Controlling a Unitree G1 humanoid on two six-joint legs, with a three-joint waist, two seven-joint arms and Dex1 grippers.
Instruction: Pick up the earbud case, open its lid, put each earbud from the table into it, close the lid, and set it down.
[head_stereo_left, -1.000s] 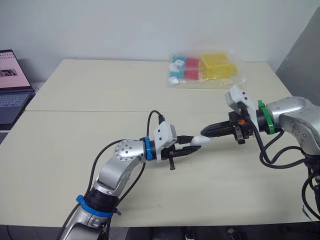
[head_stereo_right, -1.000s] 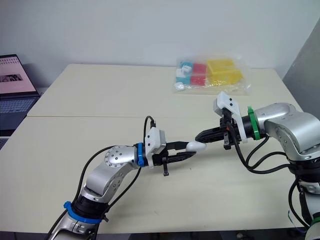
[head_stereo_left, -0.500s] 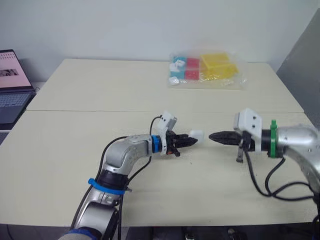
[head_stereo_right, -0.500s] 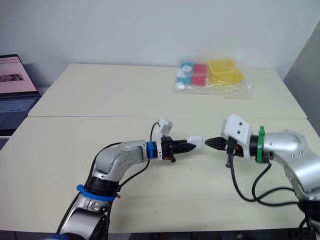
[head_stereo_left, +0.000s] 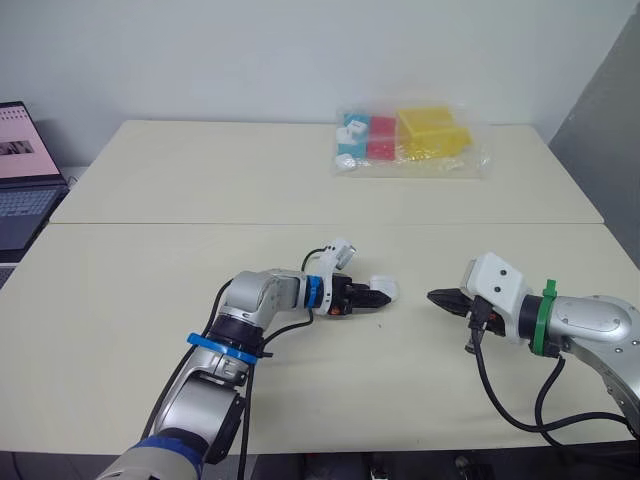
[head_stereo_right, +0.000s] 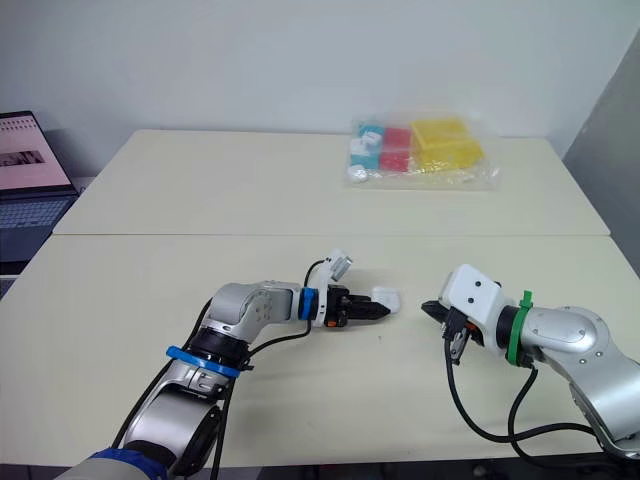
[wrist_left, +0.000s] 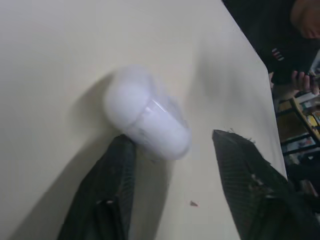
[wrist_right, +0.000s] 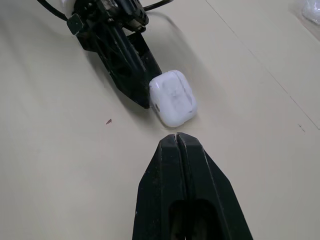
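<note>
The white earbud case (head_stereo_left: 385, 289) lies on the table with its lid closed, near the middle. My left gripper (head_stereo_left: 371, 298) is low on the table just to its left, open. In the left wrist view the case (wrist_left: 147, 117) touches the tip of one finger (wrist_left: 117, 175), and the other finger (wrist_left: 245, 175) stands apart from it. My right gripper (head_stereo_left: 438, 298) is shut and empty, a short way to the right of the case and pointing at it. The right wrist view has the case (wrist_right: 172, 98) just beyond its closed fingertips (wrist_right: 177, 150).
A clear plastic bag of coloured blocks (head_stereo_left: 405, 140) lies at the far side of the table. An open laptop (head_stereo_left: 20, 170) stands off the left edge. A person (wrist_left: 295, 75) is beyond the table in the left wrist view.
The case was held in the air between both grippers. The left arm lowered it to the table and opened, and the right gripper drew back to the right and down.
</note>
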